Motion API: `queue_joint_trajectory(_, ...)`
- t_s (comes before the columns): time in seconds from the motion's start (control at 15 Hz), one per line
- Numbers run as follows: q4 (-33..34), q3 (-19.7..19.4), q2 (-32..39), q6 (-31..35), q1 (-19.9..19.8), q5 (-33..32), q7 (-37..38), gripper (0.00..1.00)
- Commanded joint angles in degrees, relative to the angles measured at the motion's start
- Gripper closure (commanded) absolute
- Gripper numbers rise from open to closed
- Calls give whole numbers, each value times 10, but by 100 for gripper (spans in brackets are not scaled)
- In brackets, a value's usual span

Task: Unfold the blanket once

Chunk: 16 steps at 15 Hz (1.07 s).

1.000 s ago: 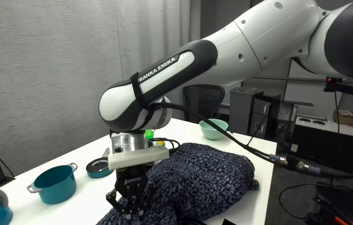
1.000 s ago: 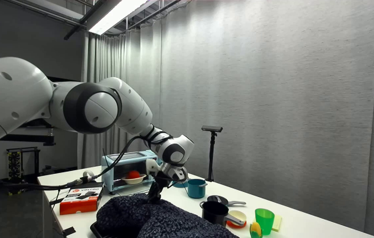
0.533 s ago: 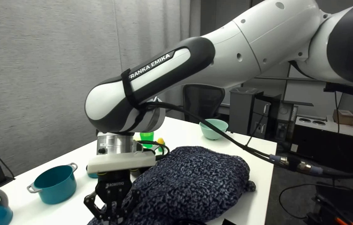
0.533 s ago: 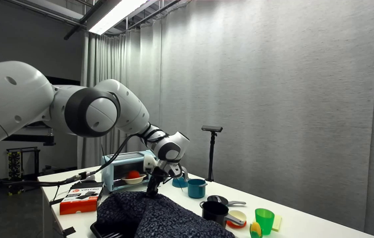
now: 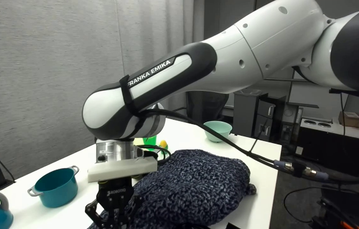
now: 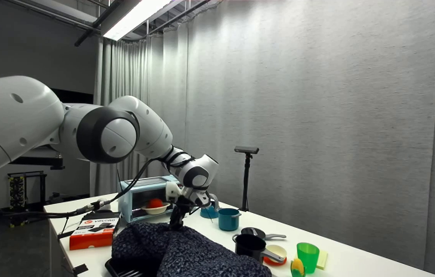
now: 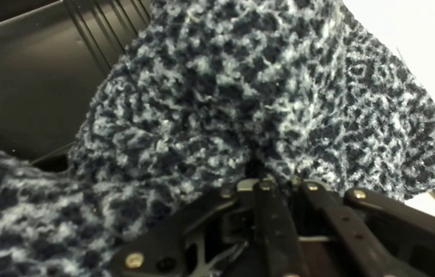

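The speckled navy-and-black blanket (image 5: 195,187) lay heaped in a bunched mound on the white table (image 5: 260,206), running out of frame at the bottom in both exterior views. In the wrist view I saw some of it overlapping a black ribbed tray (image 7: 36,84). My Robotiq gripper (image 7: 283,184) was down at the blanket, its 2 fingers close together with a pinch of the fuzzy knit caught between the tips. In an exterior view a black saucepan (image 6: 248,252) with a grey handle stood just beside the blanket; I couldn't tell whether the 2 touched. A red-and-white Velcro box (image 6: 92,240) sat near the blanket, and beyond the blanket a light blue toaster oven (image 6: 126,209) held a cream bowl (image 6: 156,211) with a round red item (image 6: 155,203) in it. The teal pot (image 5: 59,189) with 2 grey handles stood apart from the blanket, as did a green cup (image 6: 307,258) and a toy corn cob (image 6: 297,266). In an exterior view, past the blanket, I could make out a mint-green bowl (image 5: 218,130).
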Motion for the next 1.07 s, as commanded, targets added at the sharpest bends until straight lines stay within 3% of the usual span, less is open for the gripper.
queue_joint_trajectory(0.0, 24, -7, 4, -28, -10, -23, -26, 60)
queue_joint_trajectory(0.53, 23, -19, -30, -115, -36, -66, -119, 1)
queue_joint_trajectory(1.0, 10, -35, -80, -159, -47, -134, -231, 0)
